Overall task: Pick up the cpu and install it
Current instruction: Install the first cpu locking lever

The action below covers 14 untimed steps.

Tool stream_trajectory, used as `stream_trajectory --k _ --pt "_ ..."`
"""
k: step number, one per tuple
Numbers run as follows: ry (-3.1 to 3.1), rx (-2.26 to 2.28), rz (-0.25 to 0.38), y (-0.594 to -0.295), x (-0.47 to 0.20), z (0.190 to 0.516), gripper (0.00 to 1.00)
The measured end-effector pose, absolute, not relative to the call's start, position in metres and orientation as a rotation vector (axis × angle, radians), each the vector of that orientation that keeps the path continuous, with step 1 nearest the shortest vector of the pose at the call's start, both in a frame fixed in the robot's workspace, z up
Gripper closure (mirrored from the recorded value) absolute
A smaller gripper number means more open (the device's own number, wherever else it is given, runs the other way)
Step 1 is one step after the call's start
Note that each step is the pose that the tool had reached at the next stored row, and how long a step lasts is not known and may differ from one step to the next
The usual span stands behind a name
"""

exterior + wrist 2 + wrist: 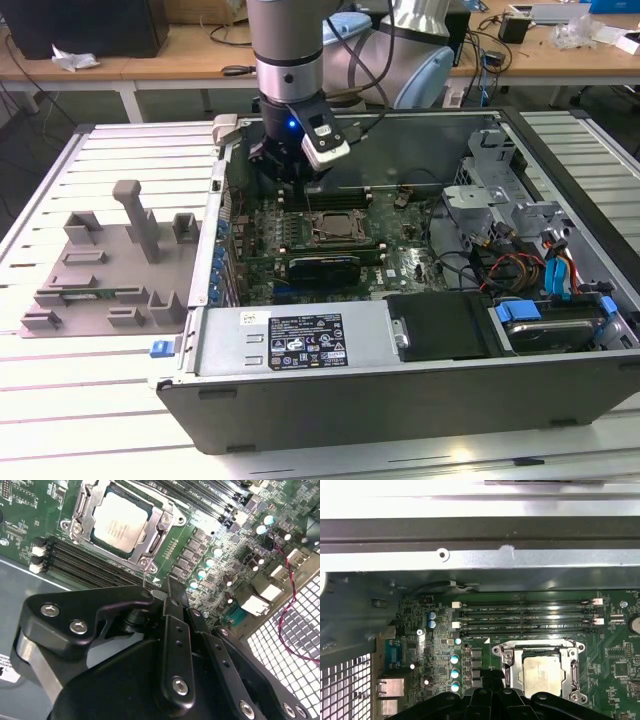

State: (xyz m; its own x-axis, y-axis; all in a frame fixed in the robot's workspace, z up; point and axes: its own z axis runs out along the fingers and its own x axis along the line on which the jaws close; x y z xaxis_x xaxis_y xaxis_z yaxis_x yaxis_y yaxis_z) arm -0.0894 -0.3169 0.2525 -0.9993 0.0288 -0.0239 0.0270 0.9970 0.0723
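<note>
CPU (121, 522) sat in the socket (82, 520) — placing looked done; gripper (169, 587) hovered beside it, jaws closed, empty — any retreat called for a clean lift.

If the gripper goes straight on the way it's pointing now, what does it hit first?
The gripper would most likely meet the motherboard just beside the socket, at the row of small components, not the cpu seated in it. Depth is unclear.

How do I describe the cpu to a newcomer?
Start at the open computer case, then the green motherboard inside. Beside the long memory slots sits a metal-framed socket. The cpu is the flat silver square framed in it, unlike the dark chips around.
</note>
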Motion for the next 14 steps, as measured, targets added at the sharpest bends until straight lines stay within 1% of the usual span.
stream_trajectory --k 3,6,13,14 --pt "3.115 0.044 0.117 -0.3170 -0.0907 0.2525 0.89" --pt "3.114 0.043 0.139 -0.3170 -0.0920 0.2516 0.89" --pt "3.102 0.045 0.320 -0.3170 -0.0935 0.2509 0.89" --pt "3.101 0.045 0.325 -0.3170 -0.0935 0.2509 0.89"
